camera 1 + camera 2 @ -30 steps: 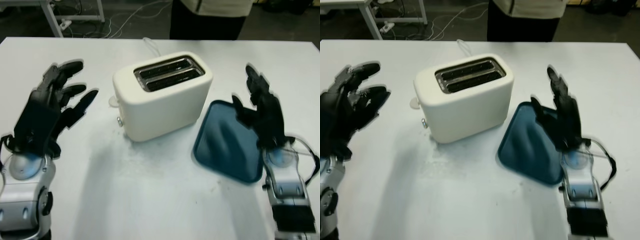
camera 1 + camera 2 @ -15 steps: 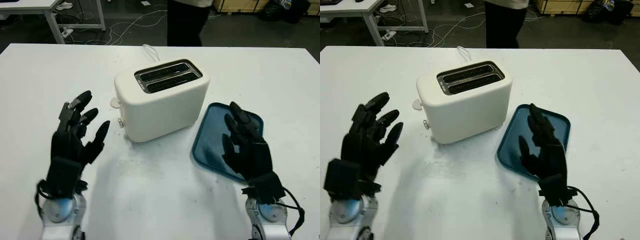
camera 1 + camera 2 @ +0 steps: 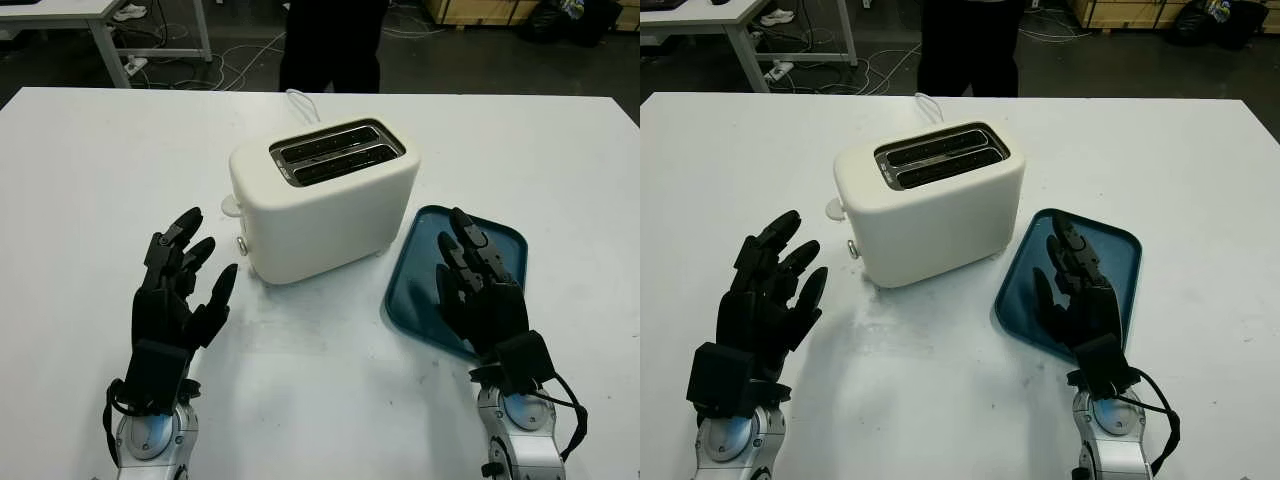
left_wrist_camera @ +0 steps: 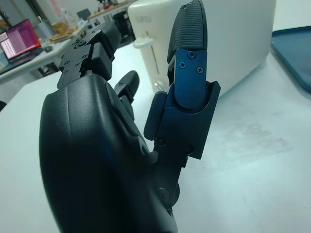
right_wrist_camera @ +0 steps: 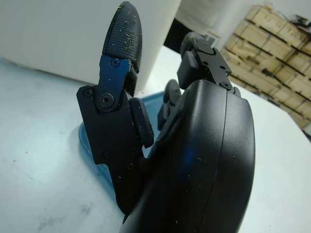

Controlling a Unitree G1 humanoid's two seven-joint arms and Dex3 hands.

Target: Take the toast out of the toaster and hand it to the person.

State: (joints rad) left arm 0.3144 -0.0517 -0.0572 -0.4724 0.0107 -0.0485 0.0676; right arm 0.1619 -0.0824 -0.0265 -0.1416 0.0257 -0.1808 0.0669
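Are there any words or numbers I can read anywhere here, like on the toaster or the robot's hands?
Toaster: small raised lettering near its top edge in the left wrist view, too blurred to read.
Laptop screen in the background: pink with lines of text, too small to read.
Blue tray, left hand, right hand: no words or numbers on them.

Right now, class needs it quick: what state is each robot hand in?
Left hand: open, holding nothing, near the toaster.
Right hand: open, holding nothing, over the blue tray.
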